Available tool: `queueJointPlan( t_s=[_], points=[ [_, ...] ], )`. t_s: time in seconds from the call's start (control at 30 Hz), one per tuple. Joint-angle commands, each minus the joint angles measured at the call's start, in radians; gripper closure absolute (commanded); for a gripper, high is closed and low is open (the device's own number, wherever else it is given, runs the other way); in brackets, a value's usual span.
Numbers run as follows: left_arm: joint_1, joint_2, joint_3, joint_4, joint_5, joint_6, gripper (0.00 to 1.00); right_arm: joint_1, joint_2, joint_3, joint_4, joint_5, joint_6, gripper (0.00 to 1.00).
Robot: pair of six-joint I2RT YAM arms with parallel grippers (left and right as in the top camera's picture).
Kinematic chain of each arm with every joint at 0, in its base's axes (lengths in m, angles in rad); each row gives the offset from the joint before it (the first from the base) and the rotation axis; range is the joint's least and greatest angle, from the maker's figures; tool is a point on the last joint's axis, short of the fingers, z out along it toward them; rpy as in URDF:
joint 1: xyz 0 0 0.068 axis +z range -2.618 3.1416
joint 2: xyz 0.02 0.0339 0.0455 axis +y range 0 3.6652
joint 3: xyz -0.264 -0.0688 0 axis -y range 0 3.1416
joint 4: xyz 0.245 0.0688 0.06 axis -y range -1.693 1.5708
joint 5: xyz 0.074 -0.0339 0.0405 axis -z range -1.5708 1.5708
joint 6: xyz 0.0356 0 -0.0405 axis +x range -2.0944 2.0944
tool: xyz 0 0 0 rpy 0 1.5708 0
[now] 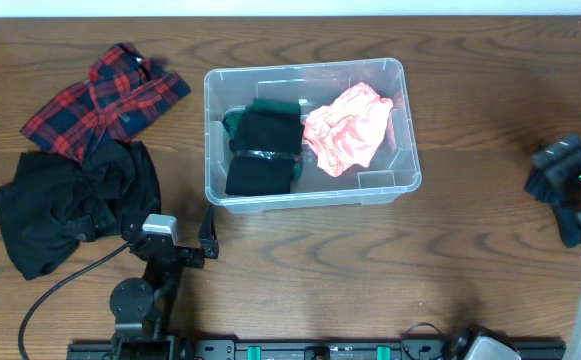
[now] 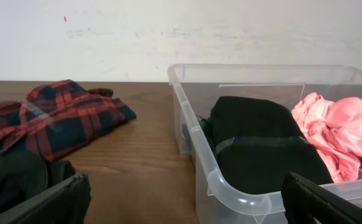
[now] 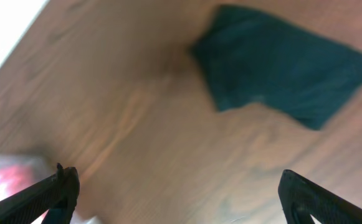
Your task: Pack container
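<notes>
The clear plastic container [image 1: 217, 92] stands mid-table and holds a folded black garment [image 1: 263, 152] and a crumpled pink garment [image 1: 348, 128]. My left gripper [image 1: 206, 240] is open and empty, well above the table at the container's front left corner. In the left wrist view [image 2: 184, 208] the container's rim [image 2: 230, 196] lies between its fingers, with the black garment [image 2: 261, 146] and the pink garment [image 2: 339, 134] inside. My right gripper [image 1: 565, 190] is at the far right. It is open and empty [image 3: 181, 199] above a dark teal cloth [image 3: 280, 71] on the table.
A red plaid shirt [image 1: 105, 100] lies at the back left, also showing in the left wrist view [image 2: 56, 121]. A black garment heap [image 1: 70, 205] lies in front of it. The left arm's base and cable [image 1: 135, 300] sit at the front edge. The right wrist view is blurred.
</notes>
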Motion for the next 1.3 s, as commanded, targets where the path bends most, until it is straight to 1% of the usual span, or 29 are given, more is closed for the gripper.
queueJointPlan(
  t_s=[0.0, 0.1, 0.17, 0.27, 0.43, 0.53, 0.67, 0.8, 0.9, 1.13, 1.27],
  points=[
    [-0.003, -0.001, -0.019, -0.032, 0.006, -0.002, 0.02, -0.126, 0.059, -0.016, 0.01, -0.058, -0.077, 0.01],
    [-0.003, -0.001, -0.019, -0.032, 0.006, -0.002, 0.02, -0.231, 0.122, -0.016, 0.036, -0.151, -0.126, 0.01],
    [-0.003, -0.001, -0.019, -0.032, 0.006, -0.002, 0.02, -0.29, 0.177, -0.016, 0.065, -0.253, -0.183, 0.01],
    [-0.003, -0.001, -0.019, -0.032, 0.006, -0.002, 0.02, -0.375, 0.271, -0.016, 0.071, -0.328, -0.19, 0.01],
    [-0.003, -0.001, -0.019, -0.032, 0.006, -0.002, 0.02, -0.48, 0.375, -0.016, 0.048, -0.322, -0.19, 0.01],
    [-0.003, -0.001, -0.019, -0.032, 0.006, -0.002, 0.02, -0.524, 0.402, -0.016, 0.033, -0.309, -0.189, 0.02],
    [-0.003, -0.001, -0.019, -0.032, 0.006, -0.002, 0.02, -0.565, 0.404, -0.018, 0.027, -0.292, -0.151, 0.03],
    [-0.003, -0.001, -0.019, -0.032, 0.006, -0.002, 0.02, -0.608, 0.404, -0.02, 0.024, -0.253, -0.121, 0.02],
    [-0.003, -0.001, -0.019, -0.032, 0.006, -0.002, 0.02, -0.643, 0.404, -0.03, 0.041, -0.25, -0.122, 0.02],
    [-0.003, -0.001, -0.019, -0.032, 0.006, -0.002, 0.02, -0.716, 0.404, -0.126, 0.103, -0.253, -0.119, 0.03],
    [-0.003, -0.001, -0.019, -0.032, 0.006, -0.002, 0.02, -0.751, 0.404, -0.16, 0.106, -0.254, -0.099, 0.03]
  ],
)
